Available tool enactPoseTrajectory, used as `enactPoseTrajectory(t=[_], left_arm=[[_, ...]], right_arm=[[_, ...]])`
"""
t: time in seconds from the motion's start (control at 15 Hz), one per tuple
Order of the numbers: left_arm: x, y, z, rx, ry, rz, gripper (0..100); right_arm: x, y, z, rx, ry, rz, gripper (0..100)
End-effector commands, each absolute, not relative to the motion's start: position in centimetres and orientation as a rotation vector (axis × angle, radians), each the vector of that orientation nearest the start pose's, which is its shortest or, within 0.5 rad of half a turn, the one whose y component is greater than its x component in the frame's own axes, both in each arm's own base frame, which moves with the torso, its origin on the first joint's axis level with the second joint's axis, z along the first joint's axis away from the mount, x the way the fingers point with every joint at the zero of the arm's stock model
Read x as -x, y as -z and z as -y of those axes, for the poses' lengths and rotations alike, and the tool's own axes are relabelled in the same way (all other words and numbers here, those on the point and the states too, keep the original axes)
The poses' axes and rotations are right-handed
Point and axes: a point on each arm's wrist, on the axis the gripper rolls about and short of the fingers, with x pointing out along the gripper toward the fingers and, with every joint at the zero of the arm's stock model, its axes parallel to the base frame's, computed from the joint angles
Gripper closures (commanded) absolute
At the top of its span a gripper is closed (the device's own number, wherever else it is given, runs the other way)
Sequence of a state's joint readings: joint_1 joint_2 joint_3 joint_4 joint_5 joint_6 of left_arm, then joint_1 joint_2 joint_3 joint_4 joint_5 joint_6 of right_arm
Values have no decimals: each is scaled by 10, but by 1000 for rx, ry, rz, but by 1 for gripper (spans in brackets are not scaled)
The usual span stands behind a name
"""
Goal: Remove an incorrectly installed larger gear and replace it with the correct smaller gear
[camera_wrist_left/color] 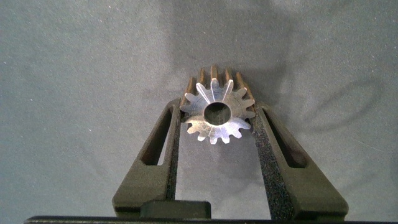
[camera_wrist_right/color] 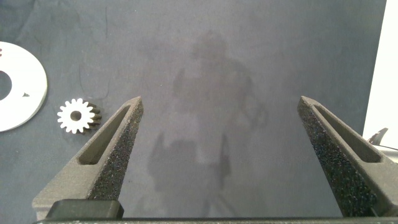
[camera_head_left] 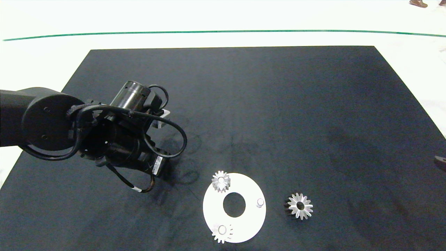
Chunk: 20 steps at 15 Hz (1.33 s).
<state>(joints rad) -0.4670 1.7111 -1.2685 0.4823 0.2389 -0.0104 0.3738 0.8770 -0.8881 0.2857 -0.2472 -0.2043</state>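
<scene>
The larger gear (camera_head_left: 300, 206) (camera_wrist_right/color: 78, 116), silver with long splayed teeth, lies flat on the black mat just right of a white disc (camera_head_left: 251, 223) (camera_wrist_right/color: 25, 93). Two short-toothed gears (camera_head_left: 221, 181) (camera_head_left: 221, 233) sit on the disc's left side, and a bare peg (camera_head_left: 260, 202) stands on its right side. My left gripper (camera_wrist_left/color: 217, 107) is shut on a smaller gear (camera_wrist_left/color: 217, 118), pinched between the fingertips over bare mat. In the head view the left arm (camera_head_left: 115, 139) hides that gripper, up and left of the disc. My right gripper (camera_wrist_right/color: 220, 102) is open and holds nothing, out to the right of the larger gear.
The black mat (camera_head_left: 278, 104) covers the table, with pale floor around it. A green line (camera_head_left: 223, 32) runs across the floor beyond. A shoe (camera_head_left: 418, 3) shows at the top right. A dark sliver of the right arm (camera_head_left: 440, 162) pokes in at the right edge.
</scene>
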Motion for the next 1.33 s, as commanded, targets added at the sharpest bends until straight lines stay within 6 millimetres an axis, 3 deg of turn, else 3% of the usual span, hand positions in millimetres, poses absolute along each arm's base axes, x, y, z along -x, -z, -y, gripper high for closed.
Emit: enactPoseTrajectory(t=[0.07, 0.4, 0.6, 0.73, 1.33], left_arm=[[-249, -228, 127, -304, 233, -805, 78], [-202, -266, 125, -305, 319, -690, 78], [-160, -277, 152, -372, 489, -632, 78], [-151, -280, 168, -399, 542, -607, 78], [-156, -242, 261, -547, 645, -710, 78]], right_arm=[[-77, -280, -24, 289, -152, -250, 0], [-74, -281, -23, 286, -149, -241, 0], [-73, -281, -23, 302, -154, -238, 0], [-69, -280, -22, 312, -183, -226, 0], [-63, -281, -21, 310, -235, -200, 0]])
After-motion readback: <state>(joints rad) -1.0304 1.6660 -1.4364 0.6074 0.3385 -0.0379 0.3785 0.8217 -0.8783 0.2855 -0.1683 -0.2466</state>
